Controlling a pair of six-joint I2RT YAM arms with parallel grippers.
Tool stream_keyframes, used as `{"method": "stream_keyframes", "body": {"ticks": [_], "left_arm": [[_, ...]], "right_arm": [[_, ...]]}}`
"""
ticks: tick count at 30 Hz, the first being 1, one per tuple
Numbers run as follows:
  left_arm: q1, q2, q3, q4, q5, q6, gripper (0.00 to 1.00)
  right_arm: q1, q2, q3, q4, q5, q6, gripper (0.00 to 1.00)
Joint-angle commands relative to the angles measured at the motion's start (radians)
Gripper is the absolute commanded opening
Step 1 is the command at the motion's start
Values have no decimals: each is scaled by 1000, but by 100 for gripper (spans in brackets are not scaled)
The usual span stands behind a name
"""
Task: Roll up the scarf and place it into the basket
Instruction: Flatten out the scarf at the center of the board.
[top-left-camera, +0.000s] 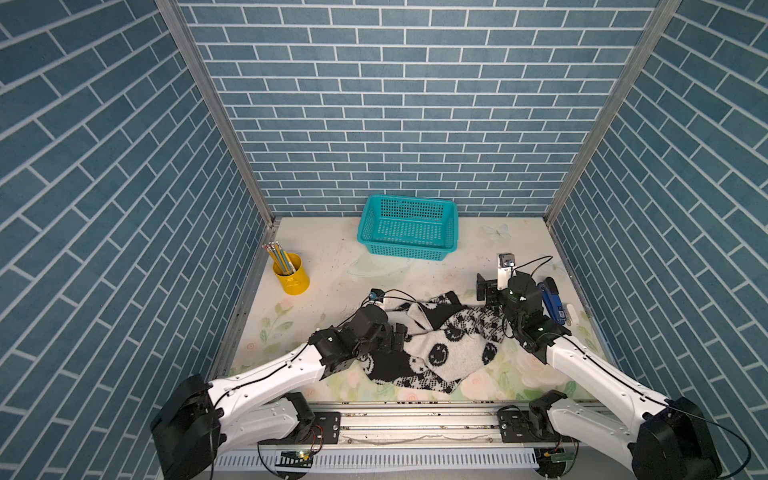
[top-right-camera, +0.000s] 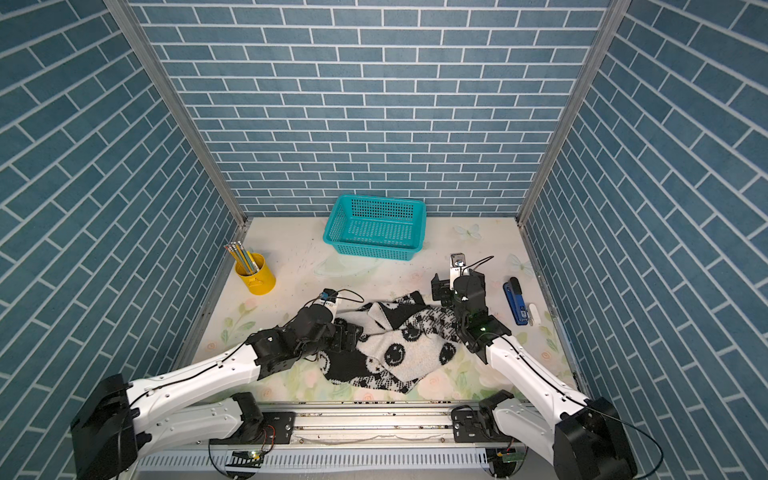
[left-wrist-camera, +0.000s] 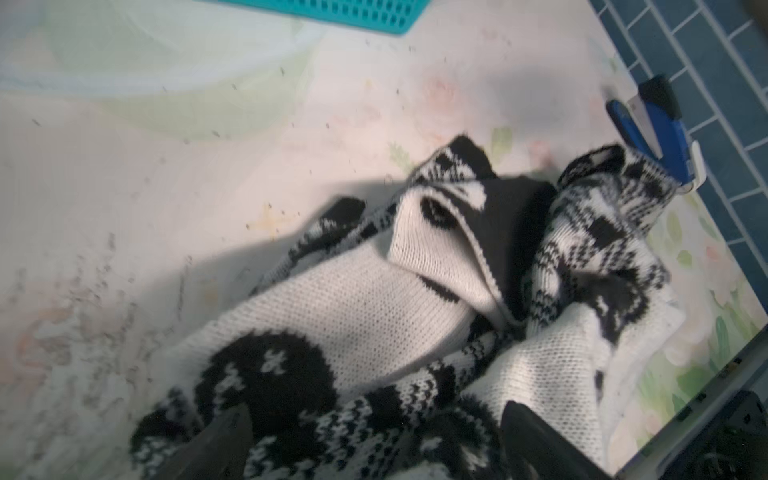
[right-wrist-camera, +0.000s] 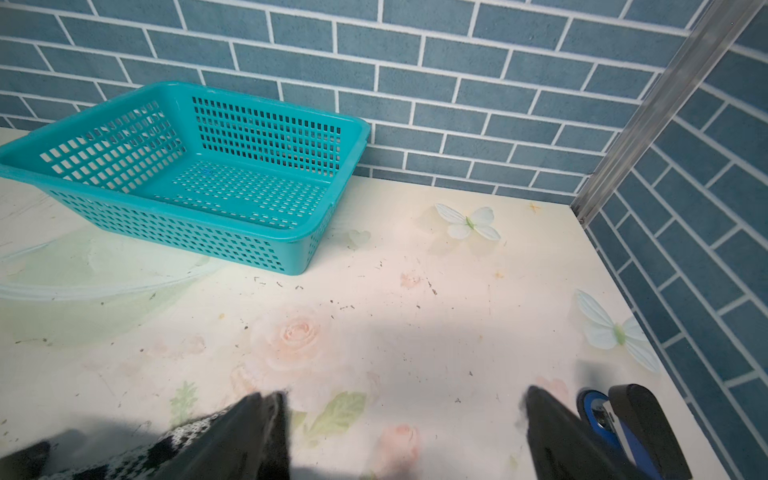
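**Scarf (top-left-camera: 440, 345) heaped on table (top-left-camera: 332, 257), basket (top-left-camera: 405, 249) bare**

Basket sits back-centre, against the brick-print wall (top-left-camera: 407, 104). There is nothing in it, and its mesh floor shows bare in the right wrist view. Cup (top-left-camera: 293, 279) at back-left holds a bunch of pencils (top-left-camera: 277, 254) leaning twd the left wall.

The scarf is not in the basket. It lies crumpled at front-centre btwn the 2 arms, well apart from the basket, unrolled, w/ folds lapping over each other.

L gripper (left-wrist-camera: 376, 409): jaws spread wide, astride the scarf's left side. Fingers are down at the cloth w/ folds btwn them, nothing pinched.

R gripper (right-wrist-camera: 403, 395): jaws also spread wide, over bare table at the scarf's far-right end, holding nothing. One finger is at the scarf's edge, the other just beside the stapler (right-wrist-camera: 615, 424).

The stapler lies along the right wall. A small white item (top-left-camera: 572, 314) lies just beside it; can't tell what it is.

Materials:
- **Basket:** teal plastic, rectangular, perforated walls + floor, flared rim.
- **Scarf:** soft knit, blk/wht, w/ smiley faces, stars and a check band. Some folds show the colours reversed.
- **Cup:** yellow, round.
- **Stapler:** blue w/ black top.
- **Table:** pale floral print w/ butterflies, scuffed, w/ dark specks.
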Motion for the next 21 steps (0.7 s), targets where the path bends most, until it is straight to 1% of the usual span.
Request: {"method": "stream_keyframes", "body": {"ticks": [1, 3, 4, 5, 6, 7, 8, 9, 10, 13, 15, 16, 18, 21], "left_arm": [[-33, 31, 5, -38, 39, -79, 100], [-44, 44, -10, -35, 80, -100, 99], [-50, 50, -17, -33, 93, -106, 93], [-53, 55, -20, -30, 117, -109, 84], [-56, 61, -16, -32, 139, -108, 68], [-57, 66, -6, -39, 150, -105, 44], [-59, 69, 16, -62, 146, -98, 16], [-58, 69, 52, -96, 124, -82, 0], [-57, 66, 96, -132, 96, -60, 0], [-51, 69, 311, -294, -90, 50, 0], [-12, 87, 496, -415, -243, 136, 0], [15, 92, 559, -445, -285, 171, 0], [84, 85, 660, -457, -308, 241, 0], [132, 63, 743, -409, -302, 325, 0]], "right_arm": [[-1, -25, 21, -24, 28, 43, 100], [-1, -37, 12, -21, 23, 45, 100], [-1, -40, 10, -22, 20, 45, 99], [0, -39, 11, -26, 17, 46, 100], [-1, -37, 13, -34, 18, 43, 100], [-1, -37, 15, -40, 21, 44, 99], [-1, -37, 16, -41, 23, 43, 100], [-1, -37, 16, -38, 23, 42, 99], [-1, -38, 16, -32, 22, 42, 99], [1, -29, 23, -20, 0, 52, 100], [0, -18, 37, -22, -28, 64, 100], [1, -18, 40, -21, -40, 70, 100], [0, -14, 48, -17, -90, 71, 100], [3, 0, 75, -40, -203, 61, 99]]}}
